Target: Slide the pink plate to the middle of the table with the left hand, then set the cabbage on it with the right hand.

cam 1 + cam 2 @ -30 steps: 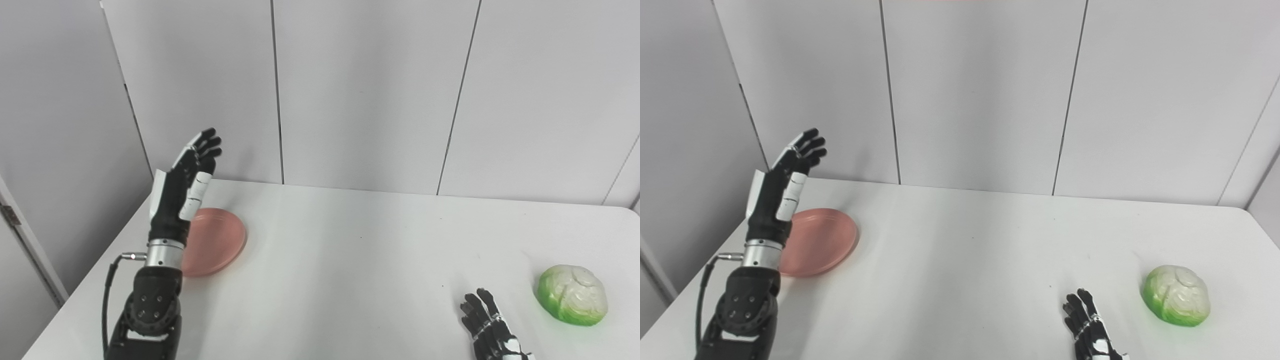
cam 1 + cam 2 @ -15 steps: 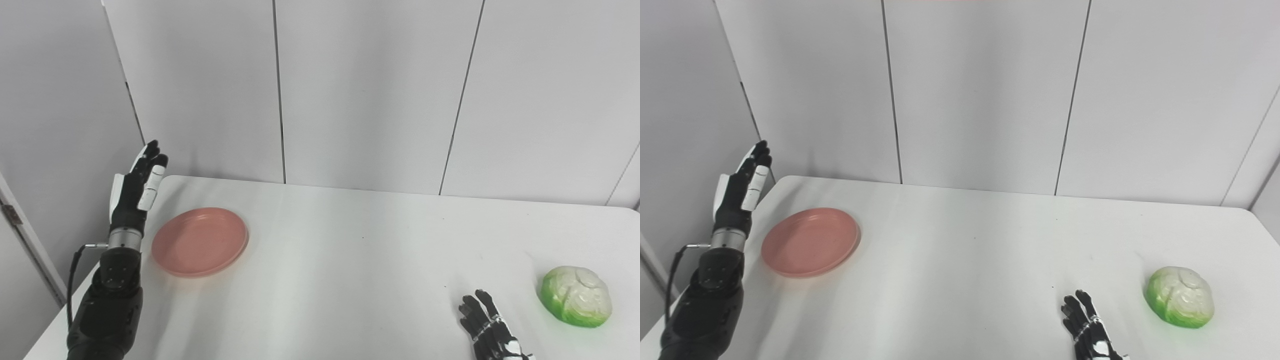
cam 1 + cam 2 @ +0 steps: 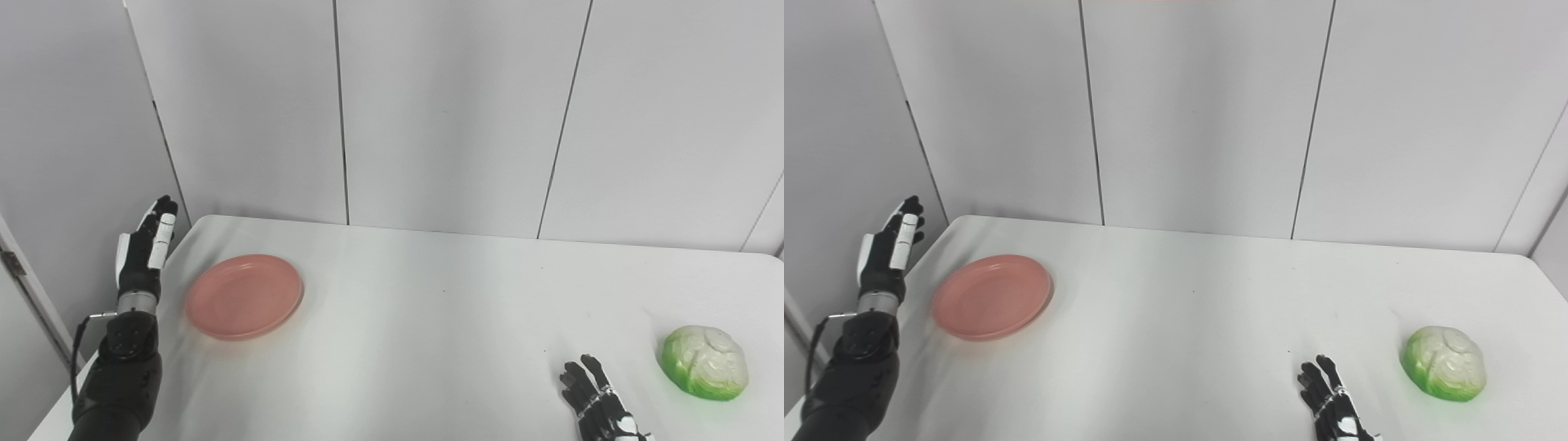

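Pink plate (image 3: 244,296) lies flat on the white table (image 3: 416,318), well toward the table's left end and nearer its far edge than its near one, with nothing on it. Left of the plate, apart from it, the left hand (image 3: 142,251) is raised beside the table's left edge, fingers straight and together, pointing forward, holding nothing. Cabbage (image 3: 704,361), green at its base and pale on top, sits far to the right of the plate, near the table's right end. Right hand (image 3: 1335,407) lies low at the near edge, left of the cabbage and apart from it, fingers spread and gripping nothing. Between plate and cabbage the tabletop is bare, and grey wall panels (image 3: 1200,116) stand behind the table. Only the left eye view shows a small metal hinge (image 3: 12,262) at the far left, beyond the plate; the right eye view crops it out.
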You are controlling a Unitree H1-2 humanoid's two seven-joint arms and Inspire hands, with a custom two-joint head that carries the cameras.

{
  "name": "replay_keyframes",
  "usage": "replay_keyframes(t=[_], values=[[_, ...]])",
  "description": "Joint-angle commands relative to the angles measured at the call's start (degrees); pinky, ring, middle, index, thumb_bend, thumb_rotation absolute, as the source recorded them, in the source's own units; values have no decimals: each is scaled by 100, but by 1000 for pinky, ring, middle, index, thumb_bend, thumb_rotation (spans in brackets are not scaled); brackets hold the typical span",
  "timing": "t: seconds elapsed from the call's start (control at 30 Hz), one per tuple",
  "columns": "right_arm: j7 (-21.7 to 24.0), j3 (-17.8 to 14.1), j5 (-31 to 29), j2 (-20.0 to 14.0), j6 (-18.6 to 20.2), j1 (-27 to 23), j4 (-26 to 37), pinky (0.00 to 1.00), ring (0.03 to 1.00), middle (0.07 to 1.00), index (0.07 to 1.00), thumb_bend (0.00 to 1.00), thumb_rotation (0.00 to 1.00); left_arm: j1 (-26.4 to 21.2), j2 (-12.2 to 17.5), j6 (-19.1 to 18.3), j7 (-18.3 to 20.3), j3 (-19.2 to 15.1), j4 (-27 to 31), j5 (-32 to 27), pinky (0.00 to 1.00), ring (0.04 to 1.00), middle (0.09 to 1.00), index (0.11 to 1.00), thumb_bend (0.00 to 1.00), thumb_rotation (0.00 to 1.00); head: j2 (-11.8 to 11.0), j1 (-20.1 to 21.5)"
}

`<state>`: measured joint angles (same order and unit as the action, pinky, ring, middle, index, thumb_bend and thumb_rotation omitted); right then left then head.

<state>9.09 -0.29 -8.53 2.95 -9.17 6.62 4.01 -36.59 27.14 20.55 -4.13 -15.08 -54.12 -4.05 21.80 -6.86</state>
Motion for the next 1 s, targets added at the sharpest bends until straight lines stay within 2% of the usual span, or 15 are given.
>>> replay_keyframes(t=[0.0,0.03,0.13,0.23,0.37,0.5,0.67,0.93,0.97], values=[[-7,60,18,-114,276,388,-151,931,889,876,911,795,1000,-148,123,236,52,-3,-54,-85,900,913,906,874,788,965,22,-5],[-7,60,14,-115,283,395,-140,932,889,876,911,794,1000,-144,102,247,47,9,-121,-91,872,902,892,849,809,952,25,-4],[-20,56,6,-107,312,416,-99,930,888,875,909,789,1000,-146,24,313,107,24,-344,-174,871,902,886,835,869,930,46,5],[-14,63,-1,-115,326,425,-80,936,892,878,912,784,1000,-164,-21,372,205,42,-511,-241,887,901,886,825,864,912,65,10],[1,75,16,-132,304,421,-92,937,890,877,917,779,1000,-171,-68,351,395,79,-652,-329,894,903,891,825,793,916,65,10],[-12,81,28,-126,344,426,-63,935,889,877,916,784,1000,-124,-119,334,479,130,-628,-338,870,885,879,814,756,905,92,34],[-9,92,7,-108,385,439,-22,941,889,876,916,781,1000,-49,-180,294,618,162,-520,-412,841,867,874,818,805,896,125,69],[-63,117,83,-94,464,433,24,923,883,865,901,789,1000,22,-283,205,900,161,-272,-591,834,853,861,812,781,891,164,111],[-71,125,85,-96,473,433,30,927,883,865,900,785,1000,30,-290,216,913,174,-248,-586,805,842,860,809,766,903,164,111]])
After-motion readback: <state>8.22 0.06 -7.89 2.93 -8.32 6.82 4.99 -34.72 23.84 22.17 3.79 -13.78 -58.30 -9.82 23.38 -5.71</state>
